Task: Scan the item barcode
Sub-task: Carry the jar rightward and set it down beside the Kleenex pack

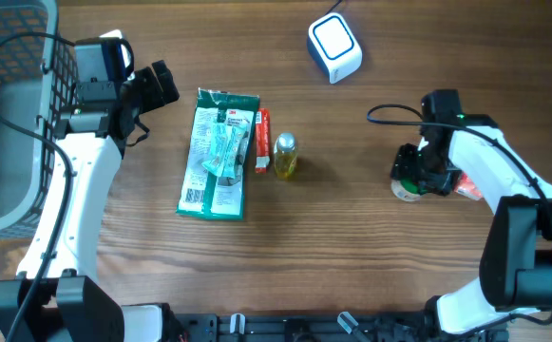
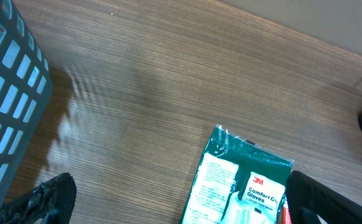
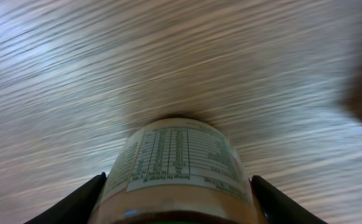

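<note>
The wood-grain worktop [image 1: 352, 247] holds a basket [image 1: 9, 123] at its left edge. Beside it the left gripper [image 1: 164, 85] hangs released, tilted toward a green "3M" gloves pack [image 1: 218, 157]. Near the right edge the right gripper [image 1: 418, 171], bent low, clasps the jar [image 3: 181, 162]; its label print is too small to read.

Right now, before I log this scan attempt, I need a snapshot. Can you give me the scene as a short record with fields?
left gripper: open, empty, between the basket and the glove pack
right gripper: closed on a jar
jar: printed label faces the wrist camera; no barcode can be made out
white box: probably the scanner, far side, apart from the jar, untouched
centre row: glove pack, red tube, yellow bottle, side by side
basket: far left edge
</note>
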Robot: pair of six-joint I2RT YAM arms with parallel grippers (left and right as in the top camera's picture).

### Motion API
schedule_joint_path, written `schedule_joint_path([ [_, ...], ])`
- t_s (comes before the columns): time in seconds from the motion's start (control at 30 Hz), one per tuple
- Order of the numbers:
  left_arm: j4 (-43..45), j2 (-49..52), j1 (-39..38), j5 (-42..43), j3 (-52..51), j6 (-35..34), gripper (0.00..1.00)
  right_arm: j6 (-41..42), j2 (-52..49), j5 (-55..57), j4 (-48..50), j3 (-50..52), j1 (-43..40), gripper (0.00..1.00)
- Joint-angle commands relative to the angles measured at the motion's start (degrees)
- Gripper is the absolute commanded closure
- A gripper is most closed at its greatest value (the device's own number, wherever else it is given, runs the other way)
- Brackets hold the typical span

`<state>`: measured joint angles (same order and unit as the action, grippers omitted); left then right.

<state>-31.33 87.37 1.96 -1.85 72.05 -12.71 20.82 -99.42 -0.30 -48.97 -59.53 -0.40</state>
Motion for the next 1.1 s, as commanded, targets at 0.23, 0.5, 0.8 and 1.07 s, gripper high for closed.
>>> schedule_joint_path([
  [0.23, -0.02, 0.00, 0.24, -0.57, 0.37, 0.48, 0.00, 0.22, 0.04, 9.73, -1.07, 0.76, -9.79, 0.71],
  [0.5, 0.00, 0.00, 0.24, -0.57, 0.37, 0.48, 0.00, -2.93, 0.04, 0.28, -0.35, 0.76, -14.60, 0.64],
  [0.8, 0.00, 0.00, 0.24, -0.57, 0.37, 0.48, 0.00, -4.39, 0.72, -2.75, -2.64, -1.86, -14.56, 0.02],
  [1.07, 0.00, 0.00, 0.24, -0.57, 0.37, 0.48, 0.00, -6.71, 3.32, -3.93, -19.41, -23.28, -14.01, 0.01],
])
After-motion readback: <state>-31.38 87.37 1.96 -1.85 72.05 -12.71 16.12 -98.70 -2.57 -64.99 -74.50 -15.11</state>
